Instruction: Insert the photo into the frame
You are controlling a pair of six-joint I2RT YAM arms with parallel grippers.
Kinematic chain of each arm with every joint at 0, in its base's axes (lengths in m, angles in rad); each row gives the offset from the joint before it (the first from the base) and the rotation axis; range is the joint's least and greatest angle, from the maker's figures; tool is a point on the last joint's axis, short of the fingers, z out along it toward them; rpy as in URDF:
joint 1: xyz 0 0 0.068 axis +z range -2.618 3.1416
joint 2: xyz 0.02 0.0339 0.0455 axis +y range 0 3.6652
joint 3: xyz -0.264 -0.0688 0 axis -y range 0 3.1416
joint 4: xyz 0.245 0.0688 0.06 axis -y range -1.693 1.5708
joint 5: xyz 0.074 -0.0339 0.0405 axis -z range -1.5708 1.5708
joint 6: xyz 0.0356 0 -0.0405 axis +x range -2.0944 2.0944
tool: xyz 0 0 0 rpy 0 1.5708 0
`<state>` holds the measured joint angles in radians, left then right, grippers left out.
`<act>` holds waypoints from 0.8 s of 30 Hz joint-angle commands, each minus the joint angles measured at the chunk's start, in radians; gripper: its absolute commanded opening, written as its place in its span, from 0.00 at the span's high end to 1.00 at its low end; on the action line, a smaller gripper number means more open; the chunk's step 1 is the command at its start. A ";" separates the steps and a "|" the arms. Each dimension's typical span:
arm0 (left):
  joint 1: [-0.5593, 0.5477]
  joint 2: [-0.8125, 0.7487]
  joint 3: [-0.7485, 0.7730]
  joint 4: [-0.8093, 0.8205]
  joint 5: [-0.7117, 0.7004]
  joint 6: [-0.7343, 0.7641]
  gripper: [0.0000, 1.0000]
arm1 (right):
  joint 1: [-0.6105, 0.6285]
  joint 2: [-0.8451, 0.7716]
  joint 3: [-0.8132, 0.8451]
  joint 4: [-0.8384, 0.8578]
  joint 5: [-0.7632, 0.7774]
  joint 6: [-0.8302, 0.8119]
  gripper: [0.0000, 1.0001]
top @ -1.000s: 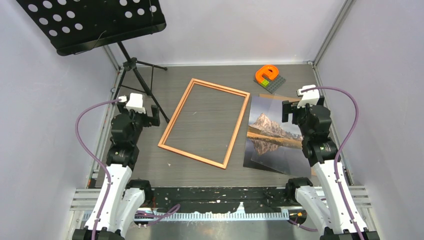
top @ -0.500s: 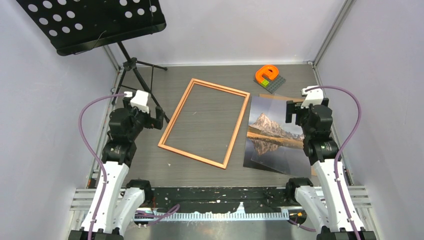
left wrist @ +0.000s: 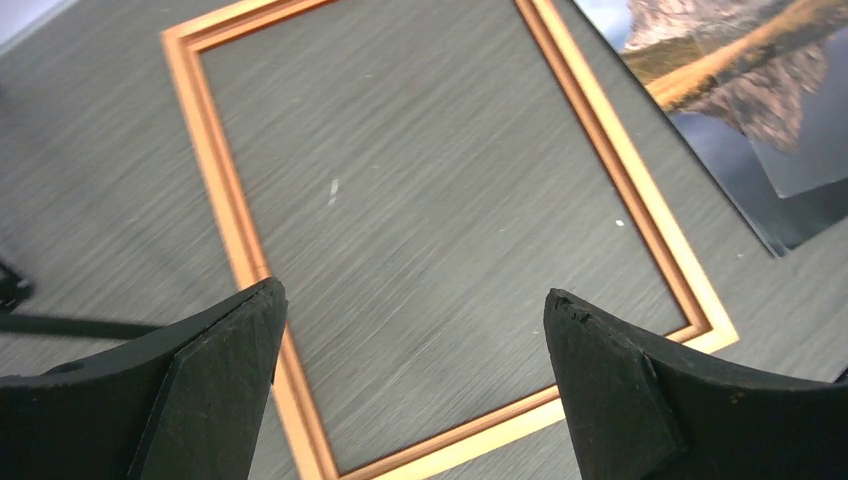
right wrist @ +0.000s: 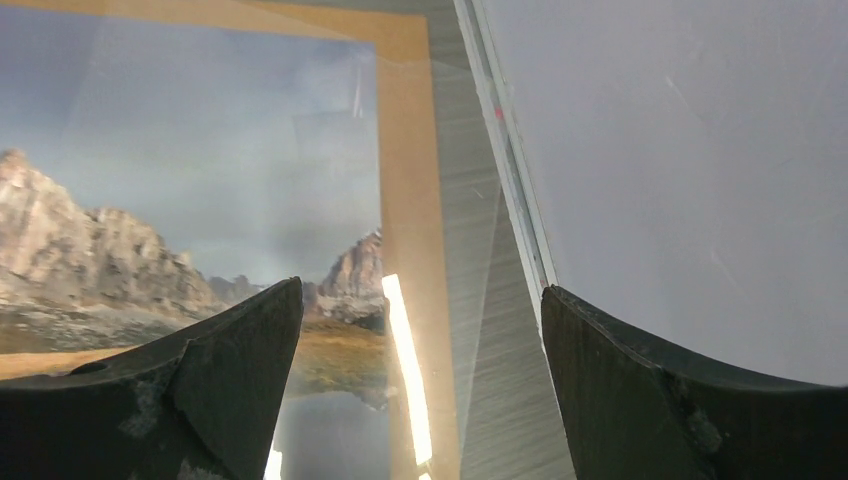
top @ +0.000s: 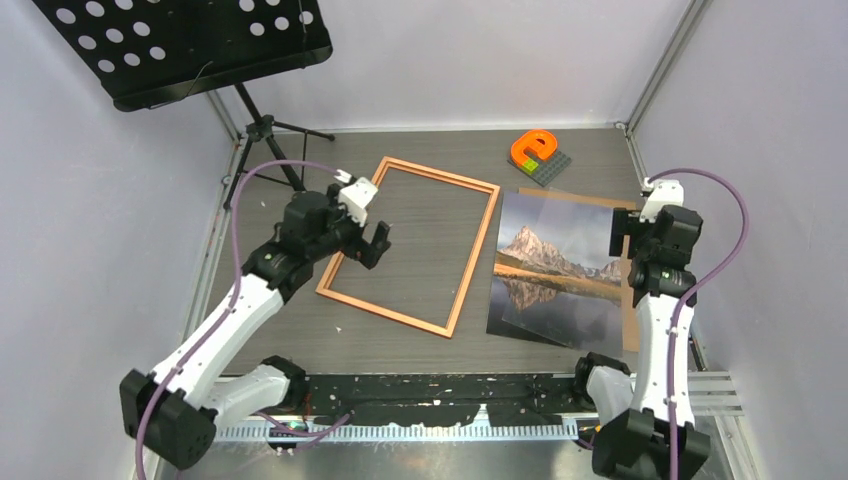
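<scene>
Soft even light, pale reflections on the glossy photo, left wrist view slightly blurred.

I see the frame lying flat on the surface, a little left of the middle. It is 1 large rectangle with a thin orange-brown wooden border, and the grey surface shows through its opening. Its long sides run away from me and lean slightly right.

Just right of it the photo lies face up on a brown board. It is a glossy print of a rocky peak under grey sky, with an orange-brown shore and the peak mirrored in a lake nearest me. Its far left corner almost meets the frame's far right corner, and the gap widens toward me.
</scene>
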<state>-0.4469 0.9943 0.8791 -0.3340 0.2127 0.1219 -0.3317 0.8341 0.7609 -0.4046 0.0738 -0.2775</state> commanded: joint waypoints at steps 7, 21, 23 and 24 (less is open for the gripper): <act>-0.136 0.260 0.192 0.056 0.096 -0.112 0.01 | -0.336 0.202 0.038 -0.099 -0.232 -0.212 0.02; -0.269 0.443 0.244 0.194 0.091 -0.205 0.01 | -0.469 0.483 0.036 -0.113 -0.318 -0.339 0.00; -0.294 0.489 0.284 0.185 0.103 -0.238 0.01 | -0.471 0.517 0.040 -0.114 -0.330 -0.348 0.00; -0.304 0.515 0.310 0.175 0.110 -0.257 0.01 | -0.471 0.535 0.042 -0.113 -0.335 -0.350 0.00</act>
<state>-0.7136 1.4467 1.0946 -0.2100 0.2977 -0.0631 -0.7921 1.3304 0.7612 -0.5106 -0.2127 -0.5869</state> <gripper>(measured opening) 0.991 0.997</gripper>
